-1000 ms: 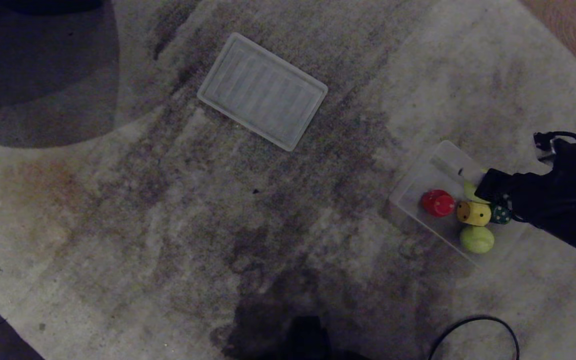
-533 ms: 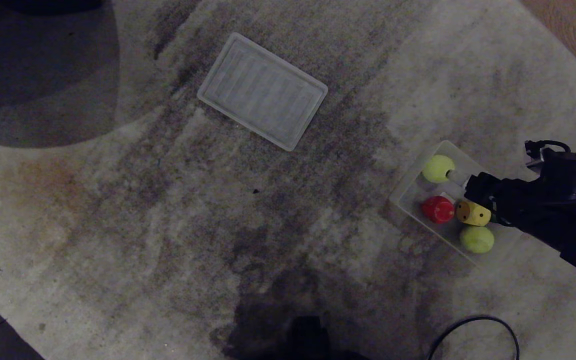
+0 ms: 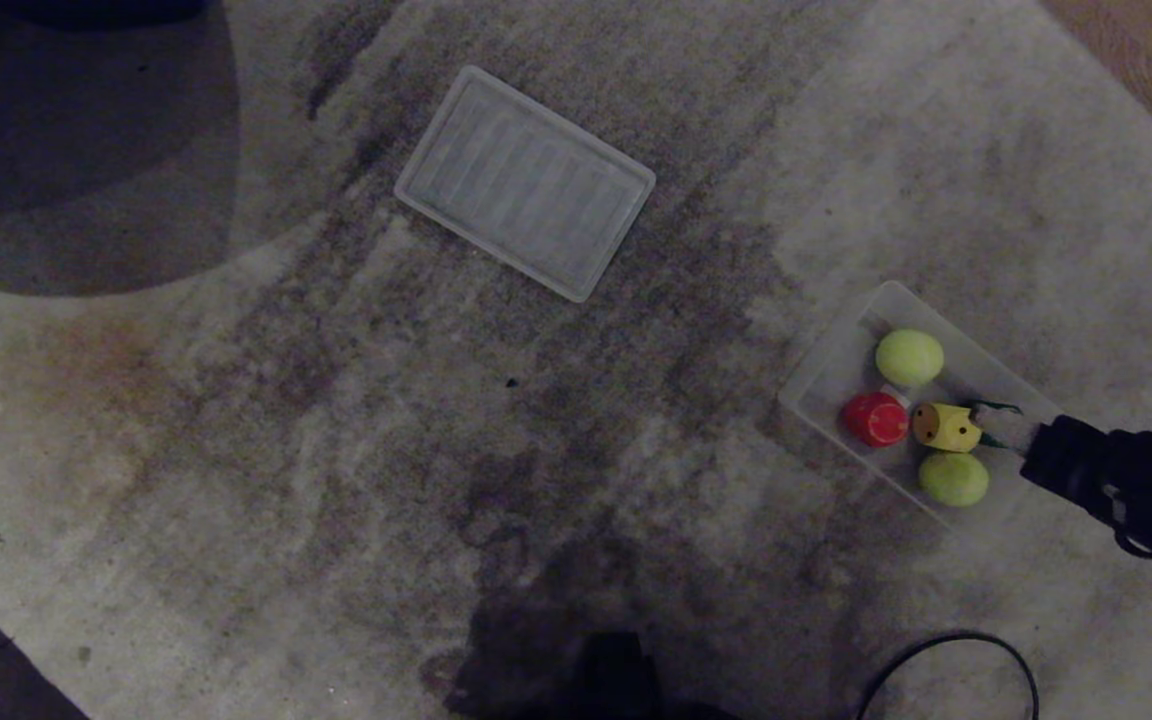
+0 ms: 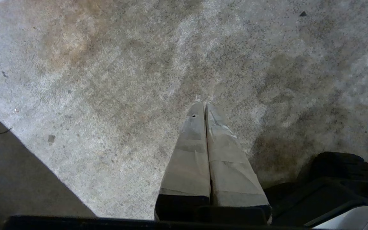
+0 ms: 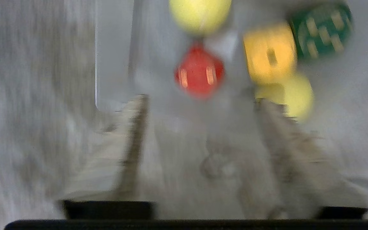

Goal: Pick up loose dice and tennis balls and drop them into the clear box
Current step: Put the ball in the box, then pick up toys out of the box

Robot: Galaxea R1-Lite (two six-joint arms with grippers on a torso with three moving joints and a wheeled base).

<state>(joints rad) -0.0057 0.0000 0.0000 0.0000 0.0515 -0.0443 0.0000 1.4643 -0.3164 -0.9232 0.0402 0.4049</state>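
A stained grey carpet (image 3: 356,420) is seen; the clear box (image 3: 829,368) lies just beyond the right gripper (image 5: 200,102), jaws spread, empty.

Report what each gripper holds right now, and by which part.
Nothing is held. The right gripper is open and empty beside the clear box; the left gripper is shut on nothing over the carpet.

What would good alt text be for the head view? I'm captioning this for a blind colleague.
A clear box on stained carpet holds two tennis balls, a red die, a yellow die and a green die, with the right gripper open at its right end. A ribbed white lid lies apart, farther back and to the left.
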